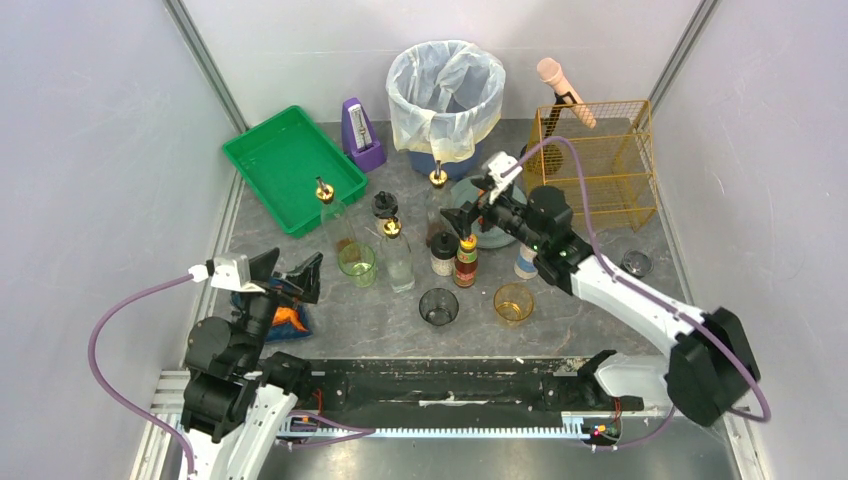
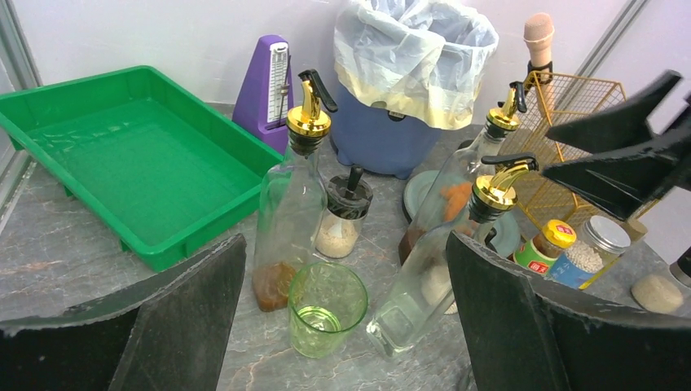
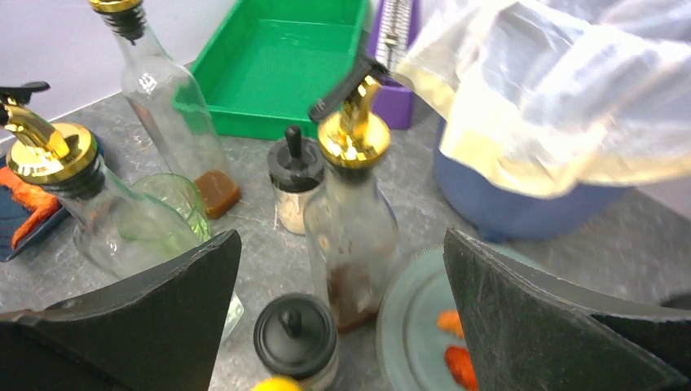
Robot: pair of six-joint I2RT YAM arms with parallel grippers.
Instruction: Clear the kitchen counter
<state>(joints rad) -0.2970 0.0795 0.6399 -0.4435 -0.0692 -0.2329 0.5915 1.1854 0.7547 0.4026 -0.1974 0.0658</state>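
Observation:
The kitchen counter (image 1: 585, 305) is dark grey marbled stone crowded with items. My left gripper (image 1: 291, 276) hovers open at the left, above a dark blue plate with orange food on it. In the left wrist view that gripper (image 2: 344, 248) is empty and faces a green glass (image 2: 326, 305) and two gold-spouted glass bottles (image 2: 287, 204). My right gripper (image 1: 468, 214) stands open above the middle cluster. In the right wrist view that gripper (image 3: 341, 236) holds nothing, and below it are a gold-spouted bottle (image 3: 352, 212), a black-capped jar (image 3: 296, 336) and a grey-blue plate (image 3: 415, 326).
A green tray (image 1: 285, 165), a purple metronome (image 1: 362, 135), a bag-lined bin (image 1: 445, 95) and a yellow wire basket (image 1: 600, 160) line the back. A dark glass (image 1: 438, 307) and an amber glass (image 1: 513, 302) stand near the front. A black rail (image 1: 440, 385) runs along the near edge.

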